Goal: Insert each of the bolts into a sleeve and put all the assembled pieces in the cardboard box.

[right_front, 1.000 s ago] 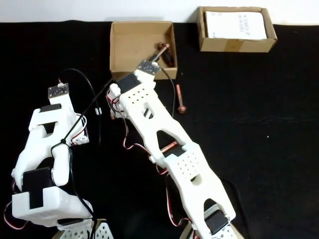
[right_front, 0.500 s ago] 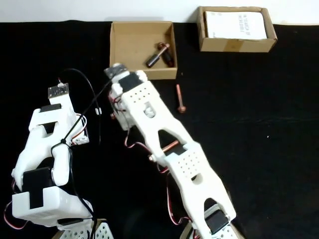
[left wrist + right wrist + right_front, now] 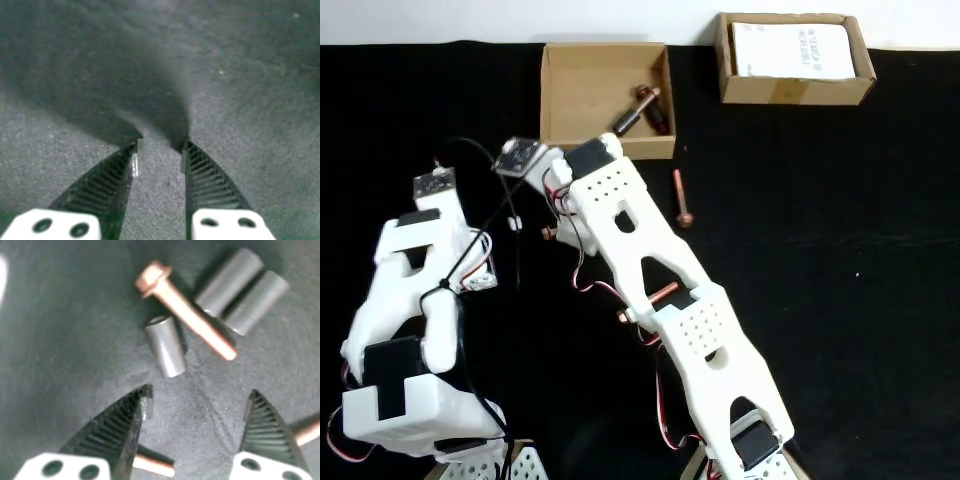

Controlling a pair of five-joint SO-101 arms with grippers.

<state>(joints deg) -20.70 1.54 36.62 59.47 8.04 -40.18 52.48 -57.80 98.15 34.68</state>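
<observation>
Right wrist view: the right hand (image 3: 197,407) is hanging released, jaws spread wide above the black desk (image 3: 60,340). Just ahead of its fingertips a grey sleeve (image 3: 166,346) is lying. A copper bolt (image 3: 182,310) is slanting right past that, its shank running close by the sleeve. Just beyond the bolt, a pair of sleeves (image 3: 229,282) is lying side by side, touching each other. The left hand (image 3: 160,150) is hanging released too, jaws parted low over the desk. From the high view, the cardboard box (image 3: 580,95) is sitting beyond the right hand, holding assembled pieces (image 3: 645,110). A loose bolt (image 3: 680,197) is lying off to the arm's side.
</observation>
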